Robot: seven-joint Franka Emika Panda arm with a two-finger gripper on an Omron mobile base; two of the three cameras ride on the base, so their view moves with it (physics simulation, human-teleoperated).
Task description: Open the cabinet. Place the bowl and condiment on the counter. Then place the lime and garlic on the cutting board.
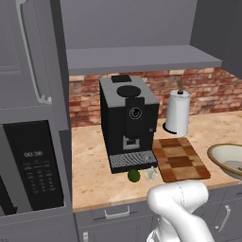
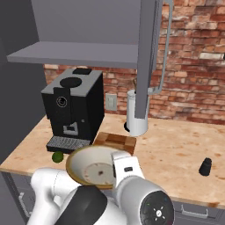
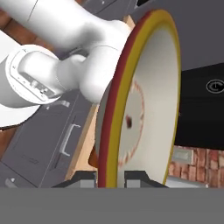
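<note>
My arm is folded low, elbow bent up in front of the base. My hand (image 3: 110, 177) is clamped tight, fingertips (image 3: 135, 176) pinching the bowl (image 3: 144, 100) rim.

The cream bowl (image 2: 94, 169) with its tan rim hangs tilted above the front edge of the beige tabletop (image 2: 176, 149), low in the frame, its rim pinched edge-on. The lime (image 1: 134, 175) and pale garlic (image 1: 151, 174) lie side by side just left of the checkered cutting board (image 1: 181, 159). The black condiment (image 2: 205, 166) stands at far right. The cabinet (image 2: 147, 57) door swings open.
</note>
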